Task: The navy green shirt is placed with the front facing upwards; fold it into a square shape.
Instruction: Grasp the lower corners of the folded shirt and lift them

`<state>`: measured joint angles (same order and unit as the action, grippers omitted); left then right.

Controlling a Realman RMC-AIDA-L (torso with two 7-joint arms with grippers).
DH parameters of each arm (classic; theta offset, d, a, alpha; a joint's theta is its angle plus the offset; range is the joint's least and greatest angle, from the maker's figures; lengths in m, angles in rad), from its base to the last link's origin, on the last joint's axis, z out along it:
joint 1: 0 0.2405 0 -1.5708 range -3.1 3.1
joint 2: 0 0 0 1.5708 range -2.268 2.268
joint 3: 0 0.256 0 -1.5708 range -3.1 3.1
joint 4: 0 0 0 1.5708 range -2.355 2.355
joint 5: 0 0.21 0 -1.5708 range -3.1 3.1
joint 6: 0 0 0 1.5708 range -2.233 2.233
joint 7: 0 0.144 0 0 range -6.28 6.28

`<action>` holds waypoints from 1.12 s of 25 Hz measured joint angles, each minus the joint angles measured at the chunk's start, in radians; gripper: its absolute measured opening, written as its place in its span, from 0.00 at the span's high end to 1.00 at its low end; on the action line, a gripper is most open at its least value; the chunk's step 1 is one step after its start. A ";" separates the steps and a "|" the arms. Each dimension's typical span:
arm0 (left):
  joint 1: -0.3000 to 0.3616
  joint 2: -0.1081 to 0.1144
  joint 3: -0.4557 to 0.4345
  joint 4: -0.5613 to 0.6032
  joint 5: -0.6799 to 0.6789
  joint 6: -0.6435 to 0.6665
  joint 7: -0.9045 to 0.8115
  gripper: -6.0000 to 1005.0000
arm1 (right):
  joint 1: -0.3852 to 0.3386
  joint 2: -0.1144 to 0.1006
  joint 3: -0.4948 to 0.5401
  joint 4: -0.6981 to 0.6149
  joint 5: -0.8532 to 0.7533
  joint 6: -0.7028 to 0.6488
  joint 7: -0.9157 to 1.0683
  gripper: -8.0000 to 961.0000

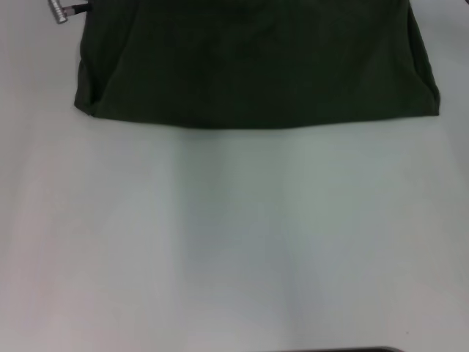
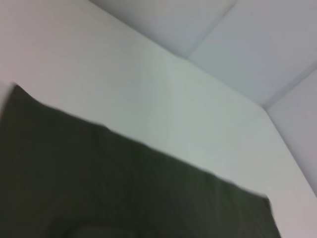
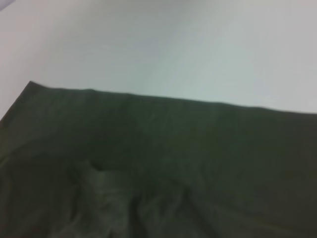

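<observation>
So only a bit of metal hardware can be seen at the far left corner of the desk, just beside the shirt's edge; neither gripper's fingers are shown, so their state can't be told. The navy green shirt is spread along the far edge, plain dark fabric up, its near edge laid straight across.
</observation>
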<state>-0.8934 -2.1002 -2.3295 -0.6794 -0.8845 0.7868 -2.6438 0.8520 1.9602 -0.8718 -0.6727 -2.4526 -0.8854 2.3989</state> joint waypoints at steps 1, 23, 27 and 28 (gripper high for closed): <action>0.002 0.006 0.000 -0.006 0.000 0.032 0.002 0.31 | 0.000 -0.002 0.006 -0.002 0.000 -0.026 0.000 0.12; 0.206 0.124 -0.047 -0.112 -0.001 0.540 0.009 0.31 | -0.308 0.008 0.237 -0.239 0.215 -0.659 -0.047 0.10; 0.206 0.133 -0.044 -0.085 0.021 0.545 0.004 0.31 | -0.318 -0.001 0.273 -0.238 0.215 -0.681 -0.028 0.10; 0.203 0.133 -0.041 -0.079 0.035 0.537 0.005 0.31 | -0.319 -0.005 0.287 -0.238 0.215 -0.684 -0.020 0.10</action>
<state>-0.6901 -1.9674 -2.3702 -0.7587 -0.8494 1.3235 -2.6390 0.5334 1.9549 -0.5851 -0.9103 -2.2373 -1.5697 2.3793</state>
